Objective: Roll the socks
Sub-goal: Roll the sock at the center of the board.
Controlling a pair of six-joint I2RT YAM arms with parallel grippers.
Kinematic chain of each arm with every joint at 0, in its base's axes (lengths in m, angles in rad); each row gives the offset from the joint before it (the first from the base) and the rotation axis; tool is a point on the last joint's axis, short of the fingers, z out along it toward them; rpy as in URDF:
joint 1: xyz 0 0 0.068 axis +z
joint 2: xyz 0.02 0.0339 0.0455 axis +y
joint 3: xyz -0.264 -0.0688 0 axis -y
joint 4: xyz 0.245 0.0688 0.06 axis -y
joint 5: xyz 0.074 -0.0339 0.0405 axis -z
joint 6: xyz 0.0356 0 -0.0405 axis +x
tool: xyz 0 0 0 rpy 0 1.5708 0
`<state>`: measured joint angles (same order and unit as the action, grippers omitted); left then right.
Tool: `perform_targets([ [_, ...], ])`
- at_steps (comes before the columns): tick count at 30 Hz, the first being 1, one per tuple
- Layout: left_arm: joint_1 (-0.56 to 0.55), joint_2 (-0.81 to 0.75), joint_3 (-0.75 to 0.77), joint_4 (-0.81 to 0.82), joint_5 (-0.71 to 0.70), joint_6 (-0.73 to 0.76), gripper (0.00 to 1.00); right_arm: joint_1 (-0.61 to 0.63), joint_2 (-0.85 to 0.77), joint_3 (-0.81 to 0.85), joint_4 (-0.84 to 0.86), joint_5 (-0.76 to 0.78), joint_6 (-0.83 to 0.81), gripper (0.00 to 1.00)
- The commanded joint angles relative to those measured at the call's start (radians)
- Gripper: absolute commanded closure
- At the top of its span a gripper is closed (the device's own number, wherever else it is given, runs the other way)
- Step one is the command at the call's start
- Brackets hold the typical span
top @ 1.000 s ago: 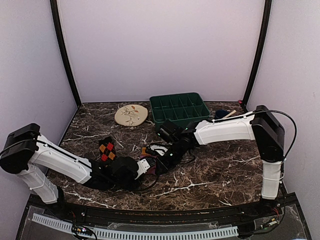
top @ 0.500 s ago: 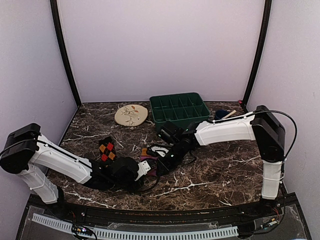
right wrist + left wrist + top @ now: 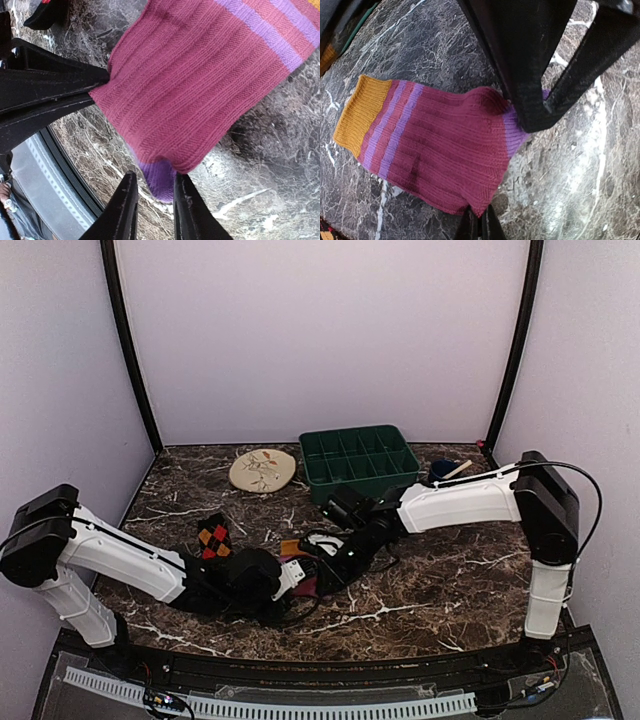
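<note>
A maroon sock [image 3: 440,145] with purple stripes, an orange cuff and a purple toe lies flat on the marble table; it also shows in the right wrist view [image 3: 200,85] and, mostly covered, in the top view [image 3: 303,584]. My left gripper [image 3: 480,226] is shut on the sock's near edge at mid-length, and its black fingers [image 3: 55,92] show in the right wrist view. My right gripper [image 3: 156,200] has the purple toe [image 3: 159,182] between its opening fingers. Both grippers meet at mid-table in the top view, left [image 3: 292,576] and right [image 3: 328,560].
A second sock, black with red and orange diamonds [image 3: 212,538], lies left of the grippers. A green compartment tray [image 3: 362,462] and a beige plate [image 3: 262,469] stand at the back. A blue object [image 3: 442,468] sits behind the right arm. The table's front rail [image 3: 50,165] is close.
The right gripper has moved a little right, and is opening over the sock's toe. The left gripper has shifted slightly toward the table's front, staying on the sock.
</note>
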<state>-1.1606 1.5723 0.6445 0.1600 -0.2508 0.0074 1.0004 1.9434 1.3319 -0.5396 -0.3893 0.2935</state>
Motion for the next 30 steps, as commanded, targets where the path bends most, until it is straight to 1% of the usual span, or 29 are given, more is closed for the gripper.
perform_targets([
  [1, 0.030, -0.020, 0.040, -0.071, 0.081, -0.046, 1.00, -0.005, -0.044, -0.027, 0.038, 0.010, 0.006, 0.75],
  [11, 0.129, -0.035, 0.070, -0.171, 0.240, -0.101, 1.00, -0.009, -0.093, -0.074, 0.094, 0.031, 0.019, 0.68],
  [13, 0.144, -0.031, 0.081, -0.193, 0.269, -0.103, 1.00, -0.009, -0.108, -0.086, 0.110, 0.040, 0.021, 0.64],
  [21, 0.229, -0.034, 0.128, -0.265, 0.439, -0.107, 1.00, -0.009, -0.157, -0.147, 0.187, 0.072, 0.006, 0.59],
  [26, 0.293, -0.044, 0.155, -0.308, 0.559, -0.092, 1.00, 0.003, -0.188, -0.173, 0.230, 0.125, -0.025, 0.56],
  [30, 0.348, -0.020, 0.190, -0.345, 0.675, -0.085, 1.00, 0.042, -0.218, -0.204, 0.239, 0.226, -0.089, 0.55],
])
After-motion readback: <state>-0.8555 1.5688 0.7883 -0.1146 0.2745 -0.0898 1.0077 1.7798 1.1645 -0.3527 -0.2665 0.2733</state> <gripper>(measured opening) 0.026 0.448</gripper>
